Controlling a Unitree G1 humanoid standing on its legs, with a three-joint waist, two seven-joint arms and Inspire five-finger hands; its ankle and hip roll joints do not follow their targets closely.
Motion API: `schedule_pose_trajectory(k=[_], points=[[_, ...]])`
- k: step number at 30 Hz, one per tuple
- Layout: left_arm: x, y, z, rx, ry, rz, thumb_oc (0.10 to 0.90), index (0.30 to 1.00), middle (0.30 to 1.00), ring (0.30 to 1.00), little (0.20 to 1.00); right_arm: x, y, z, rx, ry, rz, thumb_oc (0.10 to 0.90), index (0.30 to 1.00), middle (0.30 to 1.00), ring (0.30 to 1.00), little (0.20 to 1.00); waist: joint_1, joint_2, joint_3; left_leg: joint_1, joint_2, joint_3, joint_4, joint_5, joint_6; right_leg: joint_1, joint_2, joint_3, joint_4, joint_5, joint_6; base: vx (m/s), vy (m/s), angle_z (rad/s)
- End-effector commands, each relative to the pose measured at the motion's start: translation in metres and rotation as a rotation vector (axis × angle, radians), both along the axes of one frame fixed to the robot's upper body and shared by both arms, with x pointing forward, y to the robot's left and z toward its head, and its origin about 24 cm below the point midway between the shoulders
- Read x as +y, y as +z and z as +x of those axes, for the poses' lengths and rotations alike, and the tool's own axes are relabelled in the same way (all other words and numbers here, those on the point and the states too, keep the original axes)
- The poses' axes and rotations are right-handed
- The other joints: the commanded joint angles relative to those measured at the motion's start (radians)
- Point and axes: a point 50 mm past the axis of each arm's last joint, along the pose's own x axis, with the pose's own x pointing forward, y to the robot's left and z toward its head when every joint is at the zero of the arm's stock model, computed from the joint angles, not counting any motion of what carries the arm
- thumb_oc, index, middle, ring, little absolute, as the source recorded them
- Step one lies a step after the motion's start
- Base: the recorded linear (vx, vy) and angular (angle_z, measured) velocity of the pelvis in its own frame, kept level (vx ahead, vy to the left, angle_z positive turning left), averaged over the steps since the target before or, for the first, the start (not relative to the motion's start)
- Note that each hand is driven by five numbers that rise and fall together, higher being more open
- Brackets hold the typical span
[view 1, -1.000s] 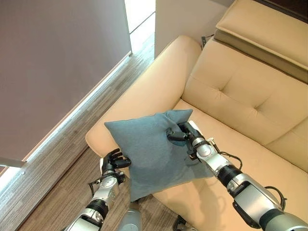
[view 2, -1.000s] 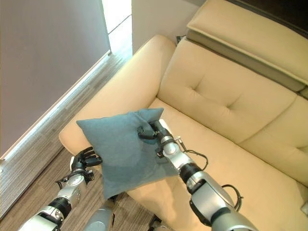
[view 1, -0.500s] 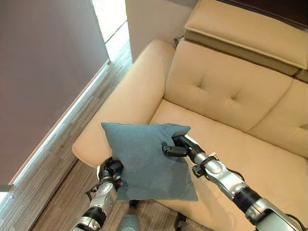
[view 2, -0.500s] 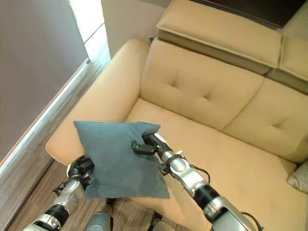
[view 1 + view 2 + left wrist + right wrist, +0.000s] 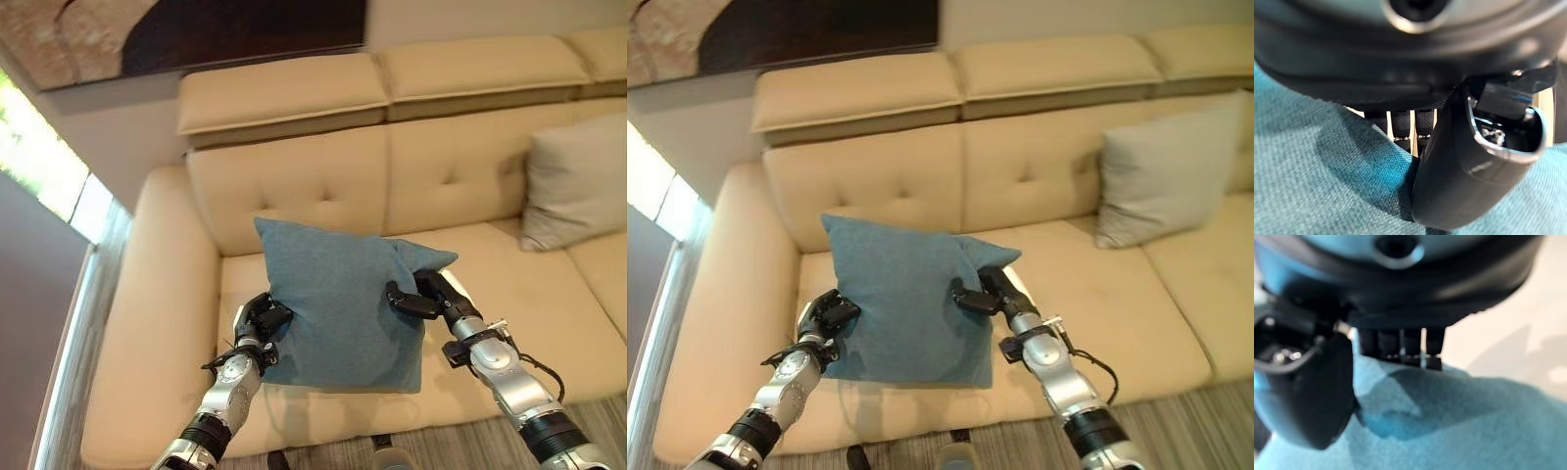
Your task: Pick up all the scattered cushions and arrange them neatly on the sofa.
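The beige sofa is stretching across the wall in front of the robot, its seat running from the left armrest off to the right, where a grey cushion is leaning upright against the backrest. Hanging over the left end of that seat is the teal cushion, held up between the two arms with its face toward the robot and its lower edge hovering just over the front of the seat rather than resting flat, as far as I can judge.

The left hand is pinching the cushion's left edge, fingers curled round the fabric, and its wrist view is showing the thumb pressing into the teal cloth. The right hand is clamping the upper right corner, bunching it into a little peak, with its thumb likewise bearing on the cloth.

So the cushion is lying between the hands, its top edge sloping down from left to right. The backrest is sitting just behind it, and I'd say the placement turns on pushing it back and upright against that rest.
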Motion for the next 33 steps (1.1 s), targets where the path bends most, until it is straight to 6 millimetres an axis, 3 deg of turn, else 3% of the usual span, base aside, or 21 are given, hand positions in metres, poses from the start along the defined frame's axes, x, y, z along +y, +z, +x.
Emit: schedule_pose_trajectory(k=[1,7,9,11,12,13,14,15,16,17,19,20,22,24,25,28,32,33], points=[[-0.086,0.087,0.045,-0.374,-0.298,-0.056,0.400,0.300,0.300,0.300,0.300,0.057,0.050,0.016,-0.263,0.231,0.073,0.400,0.300,0.300,0.300,0.300,0.015,-0.002,-0.052,0.050,0.010,-0.019,0.006,-0.119,0.013,0.022,-0.002,-0.020,0.006,-0.066,0.065,0.01,-0.036,-0.73],[-0.095,0.092,0.045,-0.390,-0.328,-0.045,0.400,0.300,0.300,0.300,0.300,0.038,0.048,0.014,-0.272,0.144,0.059,0.400,0.300,0.300,0.300,0.300,-0.019,0.036,-0.044,0.064,0.017,0.016,0.006,-0.121,0.008,0.020,0.001,-0.009,0.006,-0.074,0.069,0.01,-0.057,-0.27],[-0.098,0.083,0.039,-0.364,-0.344,-0.046,0.400,0.300,0.300,0.300,0.300,0.027,0.045,0.008,-0.279,0.079,0.062,0.400,0.300,0.300,0.300,0.300,-0.032,0.054,-0.037,0.072,0.033,-0.001,0.006,-0.111,-0.001,0.041,0.008,-0.030,0.041,-0.112,0.043,-0.02,-0.142,-0.02],[-0.098,0.080,0.036,-0.353,-0.338,-0.056,0.400,0.300,0.300,0.300,0.300,0.025,0.042,0.005,-0.281,0.055,0.075,0.400,0.300,0.300,0.300,0.300,-0.032,0.055,-0.036,0.071,0.042,-0.005,0.016,-0.104,-0.004,0.042,0.015,-0.032,0.053,-0.125,0.032,-0.02,-0.148,0.17],[-0.098,0.075,0.033,-0.333,-0.332,-0.082,0.400,0.300,0.300,0.300,0.300,0.022,0.041,0.001,-0.287,0.029,0.088,0.400,0.300,0.300,0.300,0.300,-0.033,0.051,-0.029,0.061,0.055,-0.019,0.063,-0.109,-0.008,0.056,0.023,-0.041,0.062,-0.144,0.018,-0.05,-0.310,0.26],[-0.101,0.073,0.029,-0.316,-0.330,-0.124,0.400,0.300,0.300,0.300,0.300,0.019,0.040,-0.002,-0.311,-0.024,0.108,0.400,0.300,0.300,0.300,0.300,-0.015,0.028,-0.013,0.013,0.077,-0.066,0.178,-0.099,-0.020,0.084,0.034,-0.062,0.074,-0.166,-0.008,-0.05,-0.259,0.23],[-0.101,0.073,0.029,-0.316,-0.329,-0.123,0.400,0.300,0.300,0.300,0.300,0.019,0.041,-0.002,-0.311,-0.024,0.109,0.400,0.300,0.300,0.300,0.300,-0.015,0.028,-0.016,0.008,0.077,-0.067,0.178,-0.096,-0.020,0.080,0.034,-0.062,0.073,-0.164,-0.009,-0.07,-0.258,0.33],[-0.105,0.077,0.024,-0.337,-0.346,-0.140,0.400,0.300,0.300,0.300,0.300,0.018,0.042,-0.004,-0.330,-0.047,0.105,0.400,0.300,0.300,0.300,0.300,0.011,0.011,0.005,-0.021,0.065,-0.135,0.259,-0.084,-0.022,0.104,0.032,-0.079,0.081,-0.171,-0.022,-0.07,-0.111,0.33],[-0.106,0.079,0.022,-0.349,-0.350,-0.155,0.400,0.300,0.300,0.300,0.300,0.020,0.042,-0.005,-0.334,-0.052,0.104,0.400,0.300,0.300,0.300,0.300,0.034,-0.002,0.015,-0.055,0.021,-0.200,0.296,-0.092,-0.014,0.107,0.026,-0.084,0.086,-0.170,-0.026,-0.07,-0.108,0.32],[-0.106,0.079,0.022,-0.349,-0.350,-0.154,0.400,0.300,0.300,0.300,0.300,0.020,0.042,-0.005,-0.334,-0.052,0.105,0.400,0.300,0.300,0.300,0.300,0.033,-0.003,0.012,-0.059,0.020,-0.201,0.296,-0.090,-0.014,0.103,0.025,-0.085,0.085,-0.168,-0.026,-0.06,-0.040,0.18],[-0.107,0.081,0.017,-0.367,-0.360,-0.175,0.400,0.300,0.300,0.300,0.300,0.023,0.042,-0.006,-0.348,-0.055,0.098,0.400,0.300,0.300,0.300,0.300,0.077,-0.014,0.015,-0.112,-0.126,-0.326,0.279,-0.148,0.008,0.103,0.022,-0.084,0.090,-0.163,-0.024,0.00,0.024,0.21],[-0.109,0.081,0.012,-0.367,-0.361,-0.214,0.400,0.300,0.300,0.300,0.300,0.023,0.046,-0.005,-0.371,-0.061,0.060,0.400,0.300,0.300,0.300,0.300,0.098,0.005,0.008,-0.074,-0.161,-0.359,0.163,-0.151,0.045,0.096,0.044,-0.087,0.113,-0.168,-0.024,0.06,0.131,0.19],[-0.103,0.079,0.014,-0.346,-0.303,-0.244,0.400,0.300,0.300,0.300,0.300,0.024,0.049,-0.008,-0.388,-0.073,0.067,0.400,0.300,0.300,0.300,0.300,0.101,0.007,-0.006,-0.070,-0.190,-0.406,0.135,-0.139,0.066,0.072,0.051,-0.077,0.153,-0.161,-0.013,0.07,0.143,-0.03],[-0.103,0.076,0.013,-0.327,-0.284,-0.249,0.400,0.300,0.300,0.300,0.300,0.023,0.047,-0.006,-0.387,-0.101,0.078,0.400,0.300,0.300,0.300,0.300,0.094,0.007,-0.009,-0.061,-0.188,-0.409,0.119,-0.126,0.068,0.060,0.051,-0.084,0.184,-0.168,-0.006,0.02,0.111,-0.51],[-0.104,0.073,0.013,-0.308,-0.272,-0.236,0.400,0.300,0.300,0.300,0.300,0.025,0.051,-0.007,-0.415,-0.142,0.142,0.400,0.300,0.300,0.300,0.300,0.088,0.012,0.000,-0.041,-0.170,-0.390,0.086,-0.108,0.079,0.028,0.052,-0.107,0.266,-0.191,0.004,-0.01,0.168,-0.53],[-0.097,0.070,0.010,-0.310,-0.280,-0.202,0.400,0.300,0.300,0.300,0.300,0.031,0.056,-0.003,-0.443,-0.149,0.199,0.400,0.300,0.300,0.300,0.300,0.122,0.021,0.012,-0.019,-0.147,-0.344,0.064,-0.111,0.090,0.001,-0.015,-0.264,0.365,-0.216,0.016,-0.04,0.106,-0.51],[-0.086,0.064,0.008,-0.296,-0.262,-0.177,0.400,0.300,0.300,0.300,0.300,0.038,0.056,-0.005,-0.439,-0.126,0.232,0.400,0.300,0.300,0.300,0.300,0.140,0.021,0.005,-0.017,-0.123,-0.339,0.064,-0.115,0.096,0.030,-0.086,-0.235,0.388,-0.169,0.028,-0.02,-0.099,-0.44],[-0.081,0.061,0.007,-0.290,-0.255,-0.154,0.400,0.300,0.300,0.300,0.300,0.041,0.057,-0.005,-0.441,-0.118,0.240,0.400,0.300,0.300,0.300,0.300,0.150,0.018,-0.001,-0.028,-0.114,-0.336,0.073,-0.120,0.091,0.048,-0.136,-0.216,0.358,-0.118,0.038,-0.02,-0.319,-0.15]])
